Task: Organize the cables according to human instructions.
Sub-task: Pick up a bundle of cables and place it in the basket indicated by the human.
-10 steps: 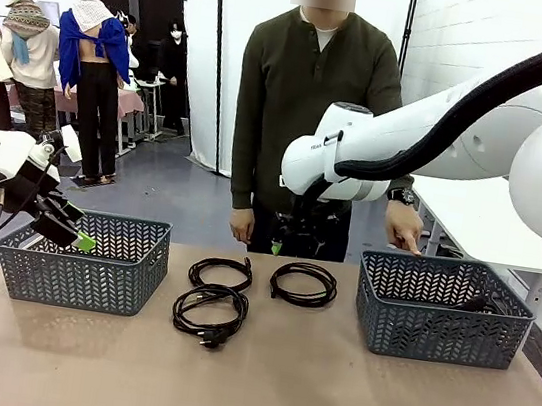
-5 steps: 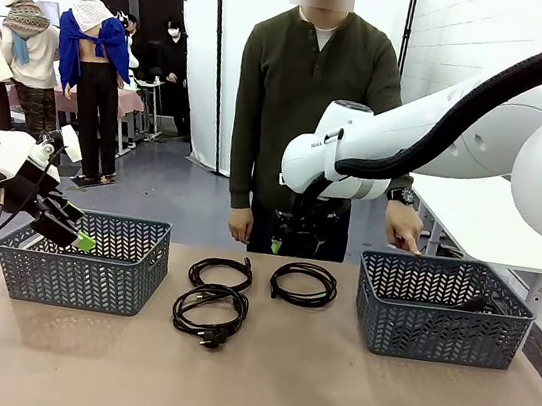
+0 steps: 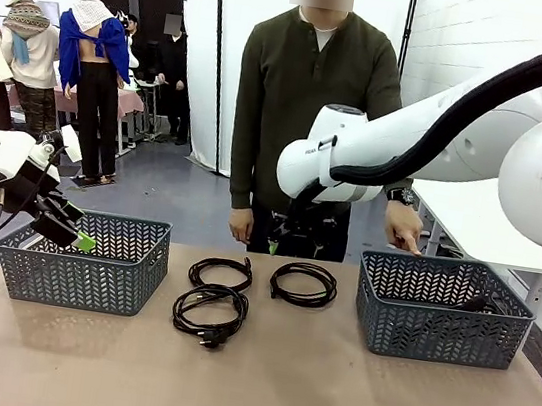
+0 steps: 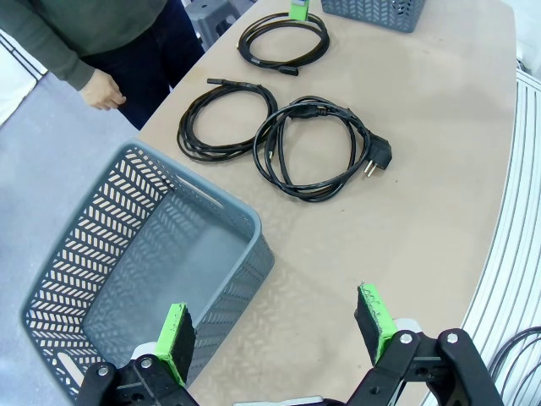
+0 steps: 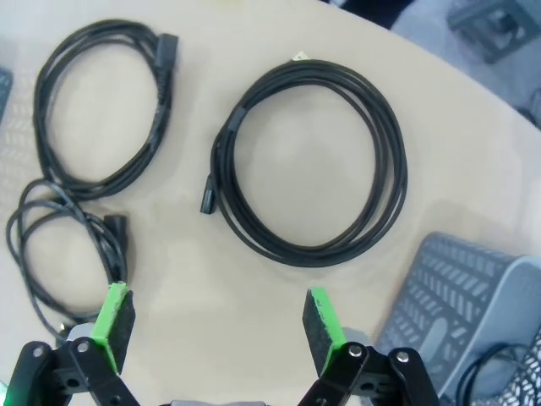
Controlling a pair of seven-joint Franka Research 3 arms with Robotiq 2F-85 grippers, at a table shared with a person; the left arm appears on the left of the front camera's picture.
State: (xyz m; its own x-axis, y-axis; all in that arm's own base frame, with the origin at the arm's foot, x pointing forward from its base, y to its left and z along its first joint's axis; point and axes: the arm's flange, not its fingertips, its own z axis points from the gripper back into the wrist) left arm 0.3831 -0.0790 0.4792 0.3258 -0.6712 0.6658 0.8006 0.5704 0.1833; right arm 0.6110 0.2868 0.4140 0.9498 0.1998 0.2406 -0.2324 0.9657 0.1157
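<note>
Three cables sit coiled on the bench [image 3: 324, 402], between two grey baskets. The coil with the plug [image 3: 210, 314] is the nearest one, a bit left of the middle. Just beyond it is a smaller coil [image 3: 221, 272], and to the right of that, apart from both, is a round coil [image 3: 303, 283]. A fourth cord [image 3: 472, 304] lies inside the right basket [image 3: 435, 332], mostly hidden by the wall, so I can't really make out its shape.

The right claw [image 5: 217, 326] is released, green pads wide apart with nothing between them. It hangs above the bench, with the round coil straight ahead of its fingers. The left claw [image 3: 71, 225] is spread wide too and empty, hovering by the left basket [image 3: 79, 272].

The person [image 3: 310, 108] stands at the far side, about the middle. Their pointing hand [image 3: 404, 227], the one with the wristwatch, aims down at the far rim of the right basket. The other hand [image 3: 241, 224] just hangs near the bench's far edge.
</note>
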